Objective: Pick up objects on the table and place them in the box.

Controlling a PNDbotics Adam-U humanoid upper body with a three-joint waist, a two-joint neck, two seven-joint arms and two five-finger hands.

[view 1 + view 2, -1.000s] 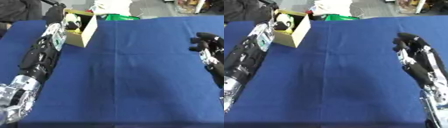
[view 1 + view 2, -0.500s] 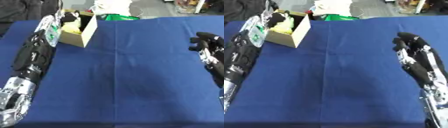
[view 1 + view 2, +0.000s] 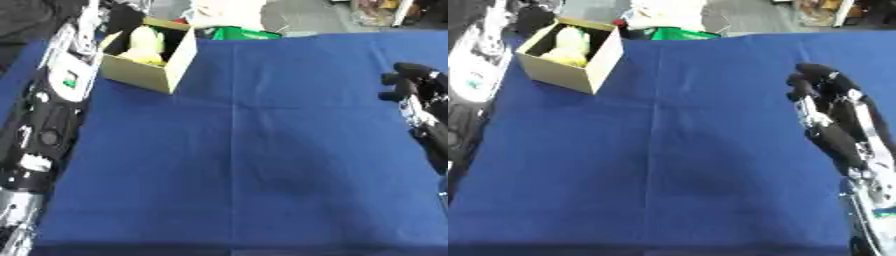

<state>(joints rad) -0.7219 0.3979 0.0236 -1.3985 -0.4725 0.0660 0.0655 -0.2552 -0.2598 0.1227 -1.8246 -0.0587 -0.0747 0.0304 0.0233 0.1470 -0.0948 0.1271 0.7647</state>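
Observation:
An open cardboard box (image 3: 140,72) stands at the far left of the blue-covered table (image 3: 262,150), with yellow objects (image 3: 144,42) lying inside it. My left arm (image 3: 52,100) runs up the left edge, and my left hand (image 3: 122,21) shows as a dark shape at the box's far left corner, partly cut off by the top of the view. My right hand (image 3: 826,97) is held above the right side of the table, open, fingers pointing up and relaxed, holding nothing. No loose objects show on the cloth.
Beyond the table's far edge lie a green item (image 3: 243,34) and a white bundle (image 3: 226,10). The cloth has a crease down its middle.
My left arm has swung leftward, from lying over the box's near left side to running beside it, so the box's inside now shows. The right hand has stayed put.

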